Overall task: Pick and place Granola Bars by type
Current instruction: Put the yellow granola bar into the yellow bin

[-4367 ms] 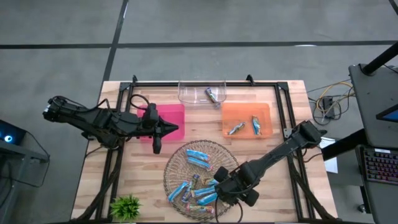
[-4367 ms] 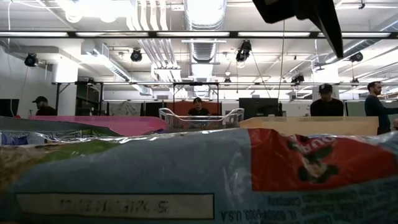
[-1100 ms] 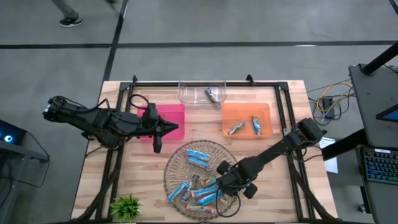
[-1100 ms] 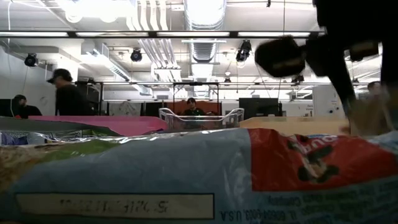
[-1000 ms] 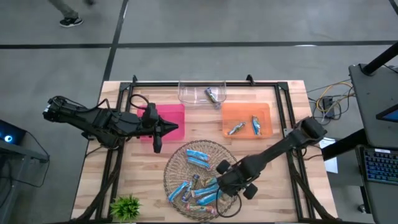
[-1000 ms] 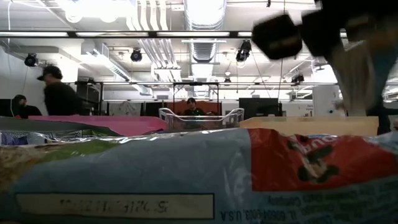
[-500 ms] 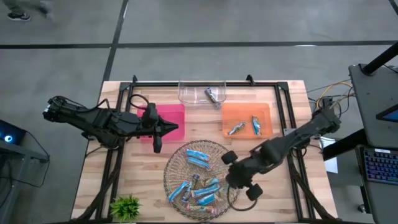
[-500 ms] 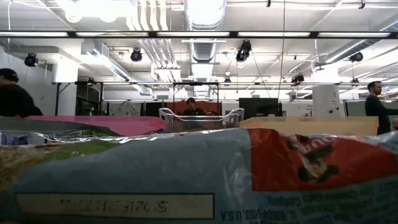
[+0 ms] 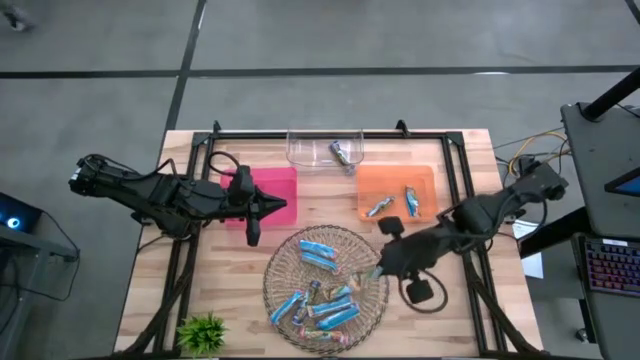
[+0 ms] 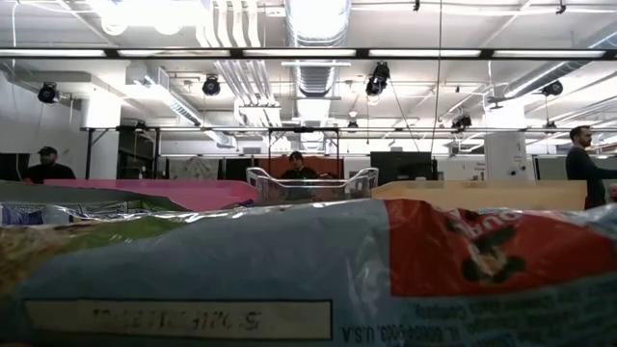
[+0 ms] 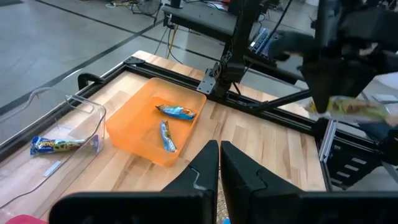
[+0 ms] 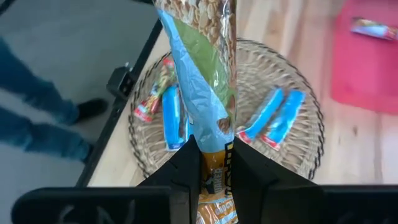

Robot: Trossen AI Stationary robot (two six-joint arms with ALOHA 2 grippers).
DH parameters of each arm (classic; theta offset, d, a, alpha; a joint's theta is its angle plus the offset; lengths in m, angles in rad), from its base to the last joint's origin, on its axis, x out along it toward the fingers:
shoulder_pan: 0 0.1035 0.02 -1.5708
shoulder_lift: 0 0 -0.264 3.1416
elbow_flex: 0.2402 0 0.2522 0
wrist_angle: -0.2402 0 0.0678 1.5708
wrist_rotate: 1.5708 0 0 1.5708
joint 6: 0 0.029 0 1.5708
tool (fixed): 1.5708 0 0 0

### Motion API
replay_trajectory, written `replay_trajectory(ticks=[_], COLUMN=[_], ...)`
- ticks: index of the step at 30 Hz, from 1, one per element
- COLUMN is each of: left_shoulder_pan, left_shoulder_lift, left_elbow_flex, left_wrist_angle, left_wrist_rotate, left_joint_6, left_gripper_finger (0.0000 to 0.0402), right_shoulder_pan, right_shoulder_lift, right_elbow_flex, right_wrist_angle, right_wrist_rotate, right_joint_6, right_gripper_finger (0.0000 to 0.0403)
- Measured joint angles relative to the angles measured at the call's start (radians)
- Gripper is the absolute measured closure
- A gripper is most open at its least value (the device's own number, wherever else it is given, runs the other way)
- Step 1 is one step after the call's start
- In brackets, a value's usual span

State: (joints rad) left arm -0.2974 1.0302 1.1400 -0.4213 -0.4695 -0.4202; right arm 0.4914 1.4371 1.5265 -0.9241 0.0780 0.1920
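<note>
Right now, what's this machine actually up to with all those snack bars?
It is sorting granola bars by type. The right gripper is shut on one granola bar, lifted over the edge of the wire basket where the unsorted bars lie. The orange tray holds two bars and the clear tray one. The left gripper is shut and waits over the pink tray.

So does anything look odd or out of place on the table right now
One thing: a granola bar lies right against the low camera, filling the lower part of its view and hiding the table. Otherwise the right gripper holds a bar above the wire basket, and nothing looks spilled.
</note>
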Motion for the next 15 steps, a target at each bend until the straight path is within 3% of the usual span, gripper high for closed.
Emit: replay_trajectory(ticks=[15], left_shoulder_pan=[0.000], left_shoulder_lift=[0.000], left_elbow_flex=[0.000], left_wrist_angle=[0.001], left_wrist_rotate=[0.000], left_joint_6=[-0.007], left_gripper_finger=[0.0402], right_shoulder_pan=[-0.238], right_shoulder_lift=[-0.080], right_elbow_flex=[-0.028], right_wrist_angle=[-0.151], right_wrist_rotate=[0.004], right_joint_6=[0.041], right_gripper_finger=[0.0344])
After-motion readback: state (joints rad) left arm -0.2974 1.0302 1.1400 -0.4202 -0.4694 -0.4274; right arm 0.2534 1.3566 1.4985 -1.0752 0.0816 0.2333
